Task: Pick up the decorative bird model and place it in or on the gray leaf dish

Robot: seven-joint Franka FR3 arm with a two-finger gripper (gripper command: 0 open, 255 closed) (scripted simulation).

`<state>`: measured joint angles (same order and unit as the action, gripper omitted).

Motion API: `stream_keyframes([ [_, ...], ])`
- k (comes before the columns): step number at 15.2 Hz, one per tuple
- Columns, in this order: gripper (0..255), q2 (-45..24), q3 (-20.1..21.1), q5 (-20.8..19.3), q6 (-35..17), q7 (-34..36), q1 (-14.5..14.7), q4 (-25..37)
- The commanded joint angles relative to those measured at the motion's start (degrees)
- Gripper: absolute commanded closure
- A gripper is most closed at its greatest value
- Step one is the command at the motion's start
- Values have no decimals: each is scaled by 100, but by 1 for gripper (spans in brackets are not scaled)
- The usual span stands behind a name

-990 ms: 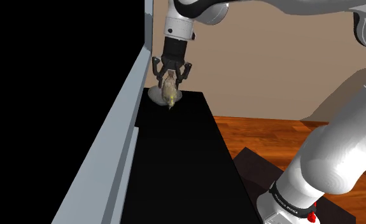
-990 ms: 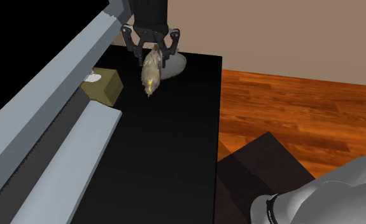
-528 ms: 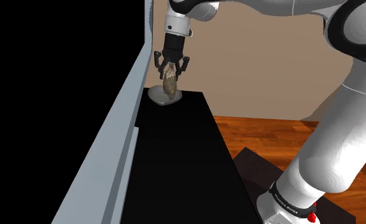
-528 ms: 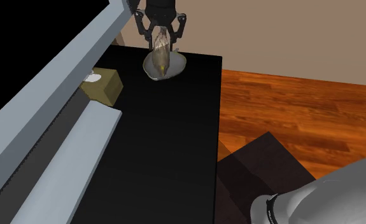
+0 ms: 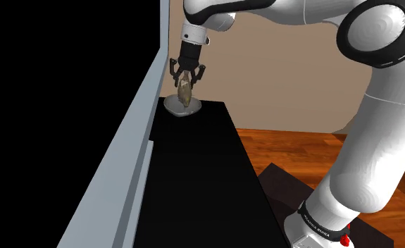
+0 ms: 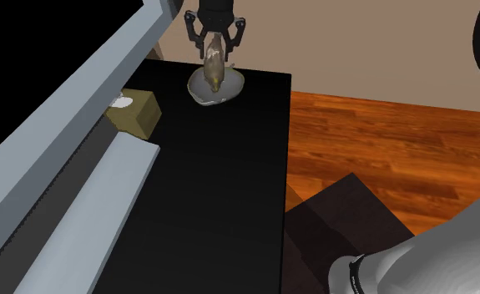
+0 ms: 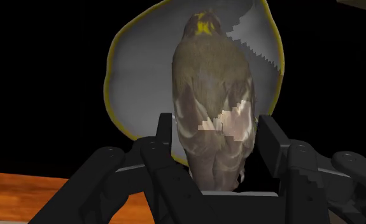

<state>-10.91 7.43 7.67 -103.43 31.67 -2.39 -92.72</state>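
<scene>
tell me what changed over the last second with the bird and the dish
The gripper carried the bird from in front of the grey dish to right over it. The bird now hangs head down, low over the dish's hollow. The jaws stayed shut on the bird throughout. The dish and the tan box on the black table did not move.

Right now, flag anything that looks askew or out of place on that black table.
Only the bird: it hangs head-down over the grey leaf dish, clasped by its tail end in the end effector. The dish lies flat, and nothing looks spilled or damaged.
</scene>
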Motion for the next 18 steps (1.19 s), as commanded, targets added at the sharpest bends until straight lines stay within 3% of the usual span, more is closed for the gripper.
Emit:
stream_keyframes([
  [1,255,7,2,7,-173,-21,2,-176],
  [7,255,-59,3,19,-670,-85,8,-610],
  [15,255,-59,0,20,-670,-85,10,-610],
  [16,0,-68,-2,20,-673,-91,7,-605],
  [18,0,-45,-2,23,-695,-96,6,-651],
])
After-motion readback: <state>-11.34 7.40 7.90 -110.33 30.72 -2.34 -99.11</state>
